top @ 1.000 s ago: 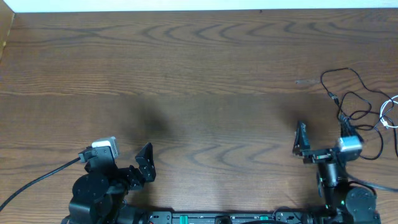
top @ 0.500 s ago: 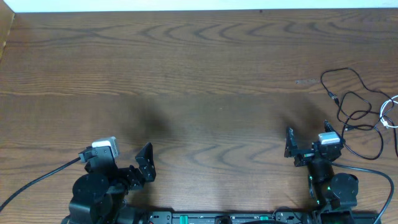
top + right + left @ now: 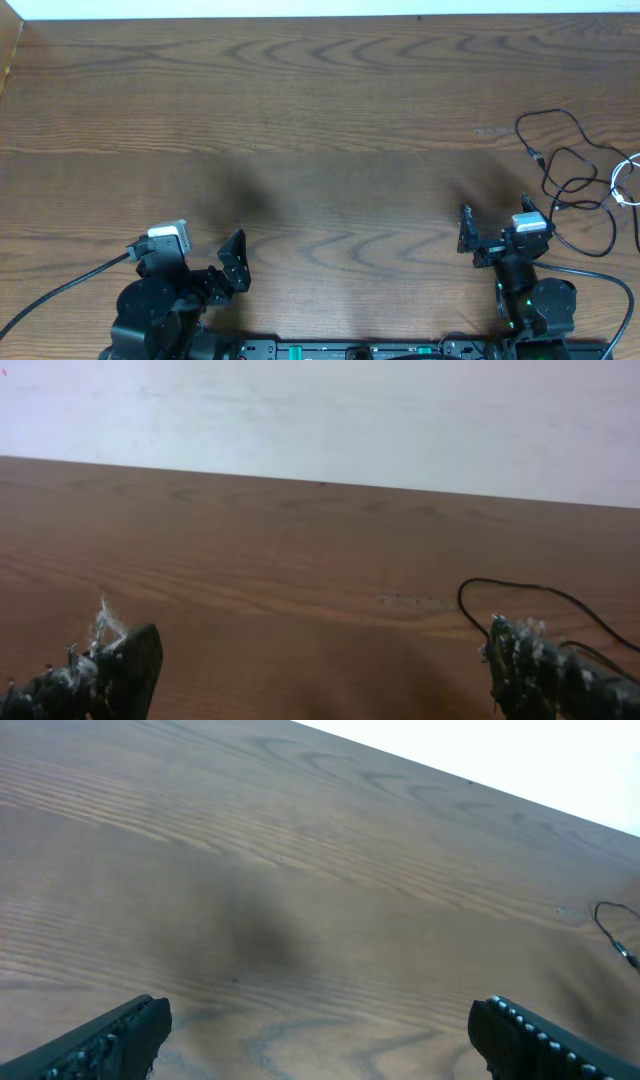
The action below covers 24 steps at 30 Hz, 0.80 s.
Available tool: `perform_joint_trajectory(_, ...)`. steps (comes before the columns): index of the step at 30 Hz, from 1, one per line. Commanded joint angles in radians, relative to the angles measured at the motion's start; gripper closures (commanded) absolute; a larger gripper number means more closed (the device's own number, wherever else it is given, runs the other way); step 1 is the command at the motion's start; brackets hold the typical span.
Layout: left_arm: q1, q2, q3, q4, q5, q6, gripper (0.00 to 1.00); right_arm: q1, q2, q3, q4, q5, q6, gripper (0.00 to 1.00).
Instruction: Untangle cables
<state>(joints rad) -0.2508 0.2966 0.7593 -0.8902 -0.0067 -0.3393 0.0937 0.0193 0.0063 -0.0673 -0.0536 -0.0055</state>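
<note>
The wooden table [image 3: 320,120] fills the overhead view, with both arms at the bottom edge of the frame.

The black cord [image 3: 537,156] lies at the right side of the frame, at middle height, spread in several loose loops. The white cord [image 3: 615,180] shows only as a small curl at the far right edge, just beside the black loops. Most of it runs out of the frame, and it cannot be told whether the two cross or are knotted there.

The right gripper [image 3: 495,228] sits in the lower right, to the lower left of the cords and near them but apart from both. In the right wrist view its fingers [image 3: 125,665] stand wide apart at the bottom corners, released, with bare wood between them. An arc of the black cord [image 3: 520,585] lies on the table beyond the finger at the lower right of that frame.

The left gripper [image 3: 200,258] is in the lower left of the overhead view, well apart from the cords. In the left wrist view its fingers [image 3: 115,1038] are also spread wide, holding nothing. A short stretch of the black cord [image 3: 612,930] shows at the right edge of that frame.

A thick black cable [image 3: 60,290] runs from the left arm off the lower left corner.
</note>
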Motion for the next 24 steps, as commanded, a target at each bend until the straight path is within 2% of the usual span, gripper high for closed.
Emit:
perform_joint_trajectory(1,-0.002,-0.005,-0.002,0.002,-0.013,0.016,0.00,-0.001,-0.003,0.000,-0.005,0.002,-0.011,0.01)
perform_joint_trajectory(24,-0.002,-0.009,-0.003,0.001,-0.013,0.017,0.00,-0.001,0.053,-0.001,-0.005,0.002,-0.011,0.01)
